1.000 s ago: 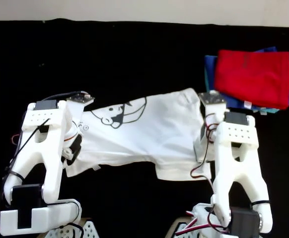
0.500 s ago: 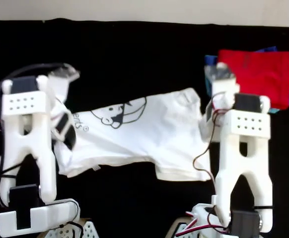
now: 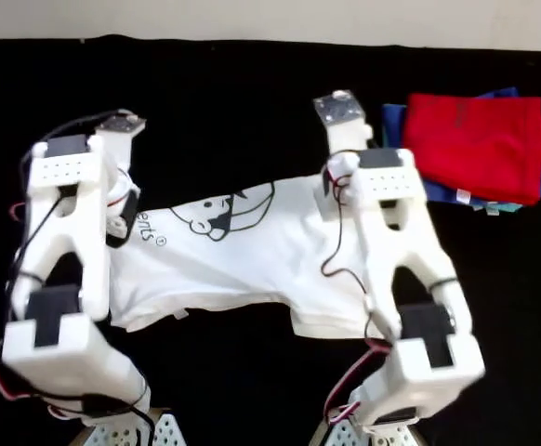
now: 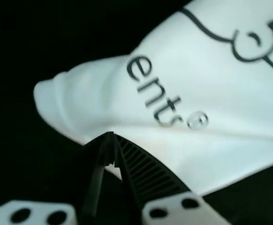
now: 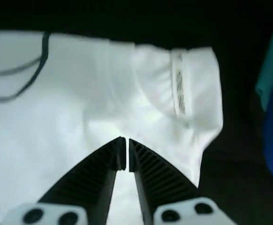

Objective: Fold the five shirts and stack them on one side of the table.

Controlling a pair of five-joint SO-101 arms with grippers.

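A white shirt (image 3: 252, 251) with a black print lies folded in half lengthwise across the middle of the black table. My left gripper (image 4: 110, 138) is shut, its tips just over the shirt's (image 4: 183, 84) left edge by the printed letters, with no cloth seen between them. My right gripper (image 5: 124, 143) is also shut and hangs above the shirt (image 5: 71, 93) close to its collar (image 5: 178, 84). In the high view the left arm (image 3: 66, 204) covers the shirt's left side and the right arm (image 3: 382, 195) its right side. A folded red shirt (image 3: 475, 144) tops a stack at the back right.
Under the red shirt lie a folded blue shirt (image 3: 393, 125) and a teal one (image 3: 494, 208), just right of the right arm. The black cloth (image 3: 215, 111) behind the white shirt is bare. The table's far edge meets a pale wall (image 3: 270, 19).
Both arms have swung toward the back of the table; the right arm also shifted left, over the collar area. The white shirt has barely moved.
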